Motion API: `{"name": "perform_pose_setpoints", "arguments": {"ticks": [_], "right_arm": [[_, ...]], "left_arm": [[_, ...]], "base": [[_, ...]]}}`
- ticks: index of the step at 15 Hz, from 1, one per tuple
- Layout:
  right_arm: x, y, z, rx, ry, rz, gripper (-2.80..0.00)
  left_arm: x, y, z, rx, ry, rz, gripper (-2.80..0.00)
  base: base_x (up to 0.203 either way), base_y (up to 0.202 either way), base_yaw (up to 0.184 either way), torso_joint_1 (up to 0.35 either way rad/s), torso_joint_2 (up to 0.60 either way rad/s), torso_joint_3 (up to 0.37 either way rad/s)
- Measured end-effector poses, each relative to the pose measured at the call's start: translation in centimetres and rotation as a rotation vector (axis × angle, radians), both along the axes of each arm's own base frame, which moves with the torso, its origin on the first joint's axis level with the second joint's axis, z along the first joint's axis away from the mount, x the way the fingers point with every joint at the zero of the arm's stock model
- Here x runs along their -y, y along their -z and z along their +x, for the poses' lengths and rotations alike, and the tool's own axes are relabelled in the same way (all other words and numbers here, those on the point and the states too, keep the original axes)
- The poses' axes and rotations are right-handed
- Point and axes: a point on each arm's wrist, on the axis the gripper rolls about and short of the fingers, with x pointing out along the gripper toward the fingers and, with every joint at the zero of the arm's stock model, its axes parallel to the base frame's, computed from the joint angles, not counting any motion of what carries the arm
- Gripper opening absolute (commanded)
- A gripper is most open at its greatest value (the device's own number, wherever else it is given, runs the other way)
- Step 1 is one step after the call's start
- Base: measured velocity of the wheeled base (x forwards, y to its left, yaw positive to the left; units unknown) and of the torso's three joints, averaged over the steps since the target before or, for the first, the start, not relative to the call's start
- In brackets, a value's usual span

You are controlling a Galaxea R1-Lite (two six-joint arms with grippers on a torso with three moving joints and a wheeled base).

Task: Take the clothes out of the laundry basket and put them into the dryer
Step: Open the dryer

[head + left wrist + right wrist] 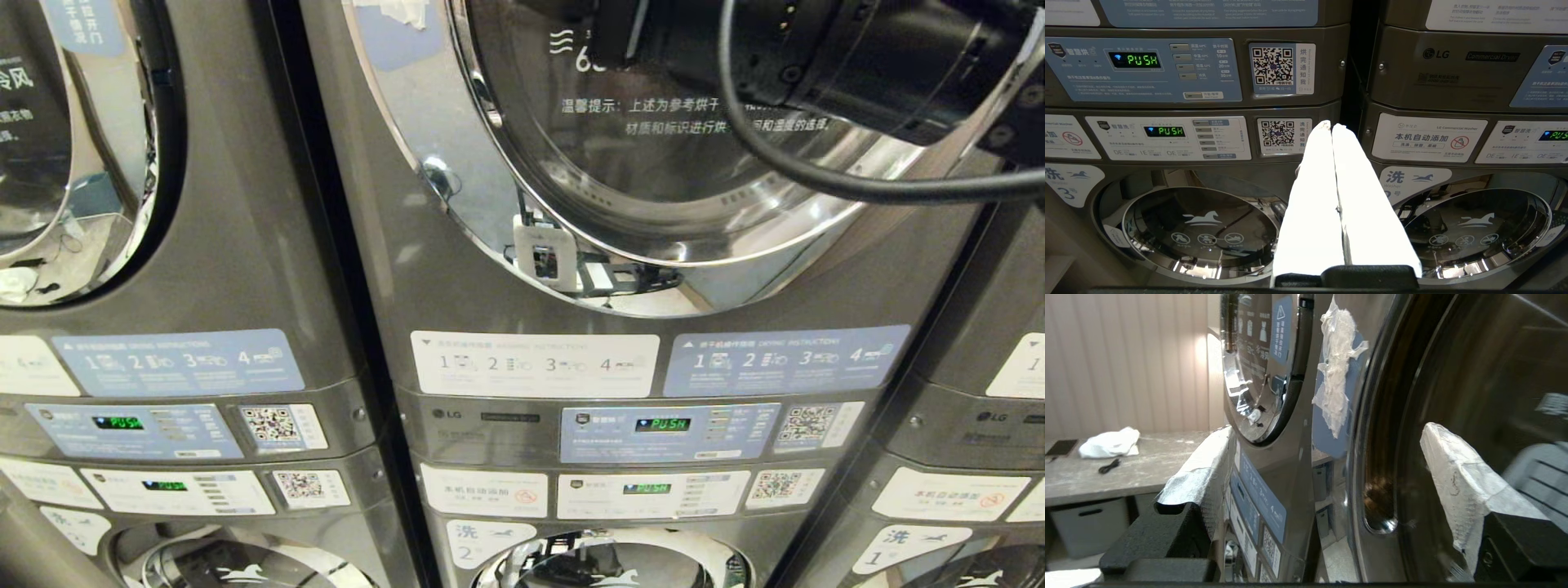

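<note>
Up high, right end effector (1327, 457) splayed beside dryer door (1453, 375)

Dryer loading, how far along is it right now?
Done: nothing that shows. No basket is in view, and the middle dryer door looks shut. In hand: the right tool, open and empty, is up beside that door, probably to open it. The left tool is shut, empty and parked low, facing the washers. Left: open the door, fetch the clothes, load them.
</note>
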Motion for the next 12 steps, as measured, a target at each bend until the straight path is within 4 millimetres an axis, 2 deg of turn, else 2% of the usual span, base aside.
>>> {"name": "perform_pose_setpoints", "arguments": {"ticks": [6,12], "right_arm": [[-3.9,0.7,1.5,-0.011,0.112,0.039,0.0],[-5.3,1.9,2.3,-0.026,0.115,0.017,0.0]], "left_arm": [[0.0,0.0,0.0,0.0,0.0,0.0,-2.8],[0.0,0.0,0.0,0.0,0.0,0.0,-2.8]], "base": [[0.0,0.0,0.0,0.0,0.0,0.0],[0.0,0.0,0.0,0.0,0.0,0.0]]}}
